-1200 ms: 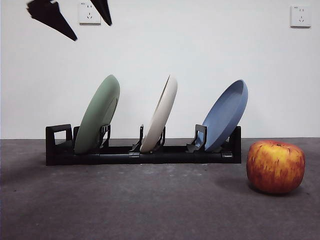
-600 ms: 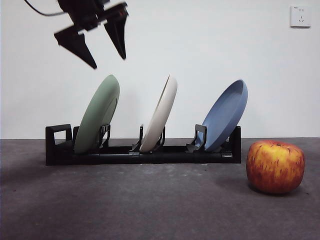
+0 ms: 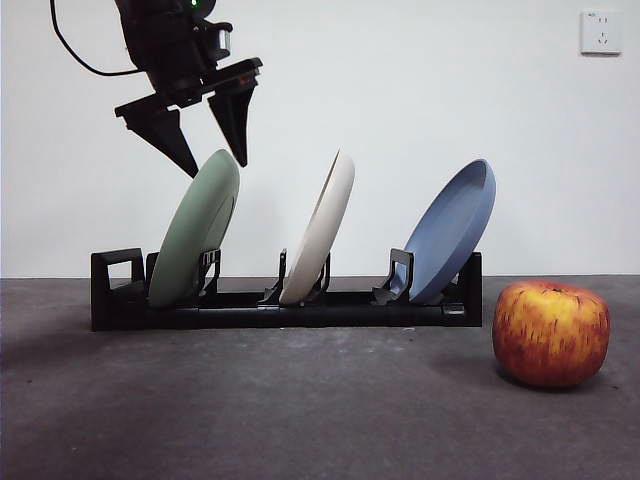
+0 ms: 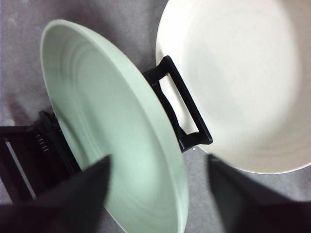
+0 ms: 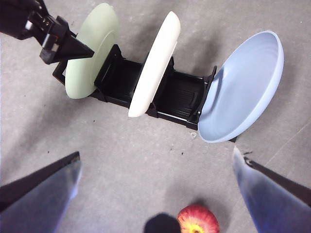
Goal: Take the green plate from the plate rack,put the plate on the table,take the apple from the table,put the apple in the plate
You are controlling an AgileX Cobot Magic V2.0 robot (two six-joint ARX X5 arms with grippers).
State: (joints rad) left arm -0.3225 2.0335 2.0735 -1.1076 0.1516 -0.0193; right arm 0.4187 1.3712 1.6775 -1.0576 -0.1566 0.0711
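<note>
The left gripper [image 3: 215, 165] has come down a lot. A second ago only its two black tips showed at the top of the front view. Now its fingers [image 3: 232, 125] hang right over the top edge of the green plate [image 3: 195, 235]. The fingers are closing, with the plate's rim between them. One finger tip is on each side of the plate's rim, very close to it, but I cannot tell if they touch. In the left wrist view the green rim runs up through the gap between the two dark fingers.

Nothing else has moved. The green plate leans in the end slot of the plate rack [image 3: 290, 305], next to the squared loop. The cream plate [image 3: 320, 230] leans in the middle slot and the blue plate [image 3: 450, 230] in the far slot. The apple [image 3: 551, 333] sits on the worktop [image 3: 300, 410], off to the side, past the blue plate's end of the rack.

The right gripper [image 5: 155, 194] waits high above the worktop, its fingers spread, with the apple just below.

So the job is only starting. I think the next move is to pinch the green rim, then lift the plate out. The cream plate is close by, so the lift should be careful.
</note>
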